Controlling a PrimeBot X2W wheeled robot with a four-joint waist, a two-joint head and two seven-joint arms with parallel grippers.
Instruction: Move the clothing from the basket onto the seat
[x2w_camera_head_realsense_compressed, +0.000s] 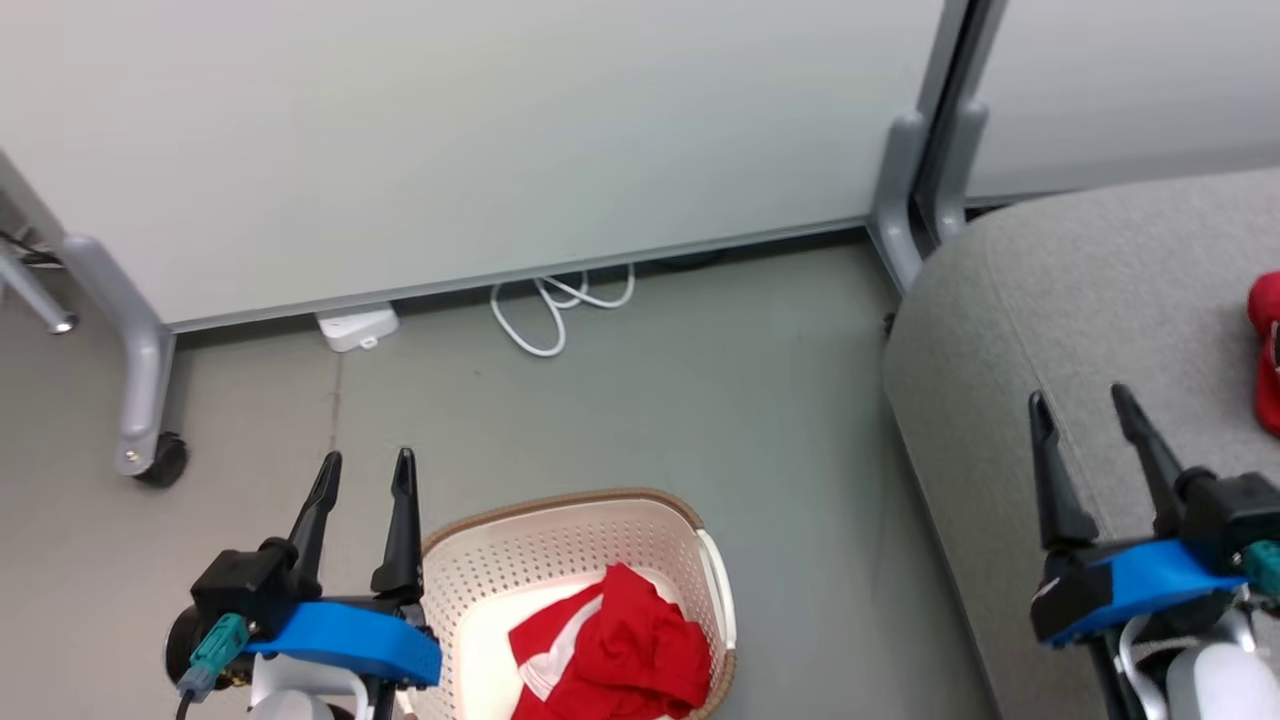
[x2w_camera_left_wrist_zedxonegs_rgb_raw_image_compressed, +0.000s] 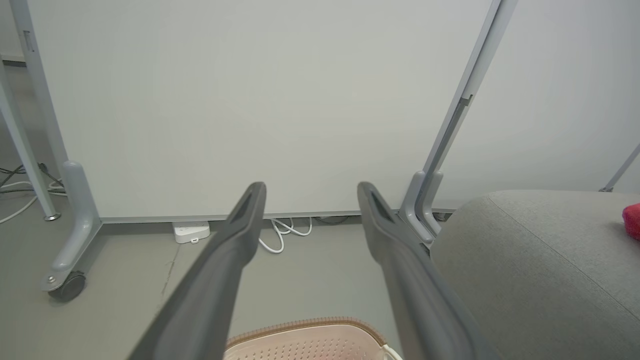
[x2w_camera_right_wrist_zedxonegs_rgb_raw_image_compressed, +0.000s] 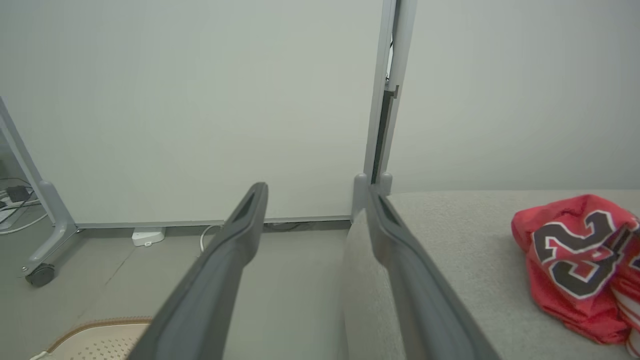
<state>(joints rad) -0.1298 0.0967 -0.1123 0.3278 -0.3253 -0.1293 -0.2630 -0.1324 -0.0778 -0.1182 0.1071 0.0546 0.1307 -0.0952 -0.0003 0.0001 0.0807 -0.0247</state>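
The right wrist view reveals the numbered jersey (x2w_camera_right_wrist_zedxonegs_rgb_raw_image_compressed: 575, 260) crumpled on the seat (x2w_camera_right_wrist_zedxonegs_rgb_raw_image_compressed: 460, 240), right of the basket (x2w_camera_head_realsense_compressed: 560, 500). The head view shows a second red garment (x2w_camera_head_realsense_compressed: 610, 650) lying inside the basket. The left hand (x2w_camera_head_realsense_compressed: 367, 458), by the basket's left rim, and the right hand (x2w_camera_head_realsense_compressed: 1079, 396), over the seat, both gape wide, empty. A white cable (x2w_camera_head_realsense_compressed: 545, 310) loops on the floor beyond the basket.

Pale partition panel (x2w_camera_head_realsense_compressed: 450, 130) across upper left of frame, second panel (x2w_camera_head_realsense_compressed: 1120, 80) upper right. Grey support leg (x2w_camera_head_realsense_compressed: 140, 380) with black caster (x2w_camera_head_realsense_compressed: 165, 462) at left. White box (x2w_camera_head_realsense_compressed: 357, 326) and looped white cable (x2w_camera_head_realsense_compressed: 555, 310) on grey floor (x2w_camera_head_realsense_compressed: 650, 420), centre, at panel's base.
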